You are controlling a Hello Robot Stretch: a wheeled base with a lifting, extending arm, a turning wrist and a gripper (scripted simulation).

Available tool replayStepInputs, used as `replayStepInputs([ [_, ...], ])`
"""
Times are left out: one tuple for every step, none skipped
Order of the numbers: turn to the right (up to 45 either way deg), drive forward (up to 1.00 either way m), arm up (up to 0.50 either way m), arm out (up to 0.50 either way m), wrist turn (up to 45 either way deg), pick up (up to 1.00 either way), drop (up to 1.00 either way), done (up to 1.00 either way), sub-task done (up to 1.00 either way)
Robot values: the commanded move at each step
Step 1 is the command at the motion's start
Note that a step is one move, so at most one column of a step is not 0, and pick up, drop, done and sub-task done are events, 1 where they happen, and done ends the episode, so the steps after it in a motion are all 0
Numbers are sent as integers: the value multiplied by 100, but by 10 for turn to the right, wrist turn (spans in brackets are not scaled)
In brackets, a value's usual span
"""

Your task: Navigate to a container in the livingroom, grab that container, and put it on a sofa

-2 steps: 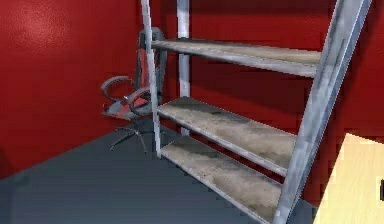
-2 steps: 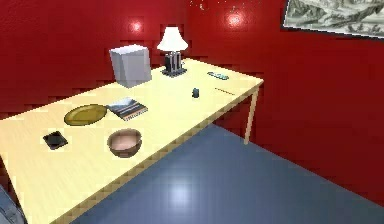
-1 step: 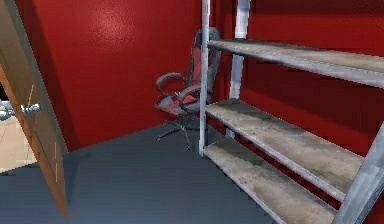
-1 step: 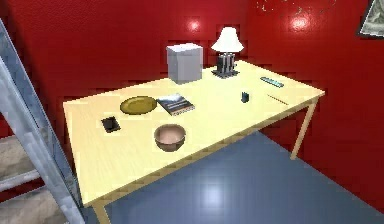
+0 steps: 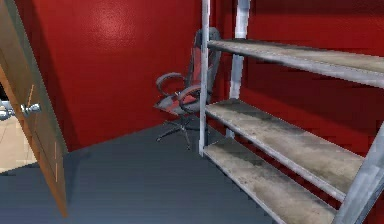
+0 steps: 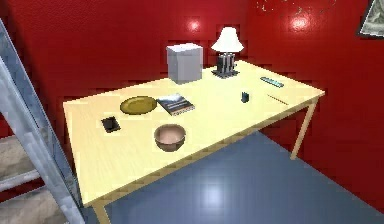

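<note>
Forward view: we face red walls, with a wooden door ajar on the left, an office chair in the corner and a metal shelf unit on the right.

Arm side view: here's the wooden tabletop. The grey box stands at its far edge beside a lamp. Nearer us lie a plate, a book and a bowl. We cannot tell how the jaws stand.
</note>
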Motion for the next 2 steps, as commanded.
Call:
replayStepInputs([
  [0, 0, 38, 0, 0, 0, 0, 0, 0],
  [0, 0, 0, 42, 0, 0, 0, 0, 0],
])
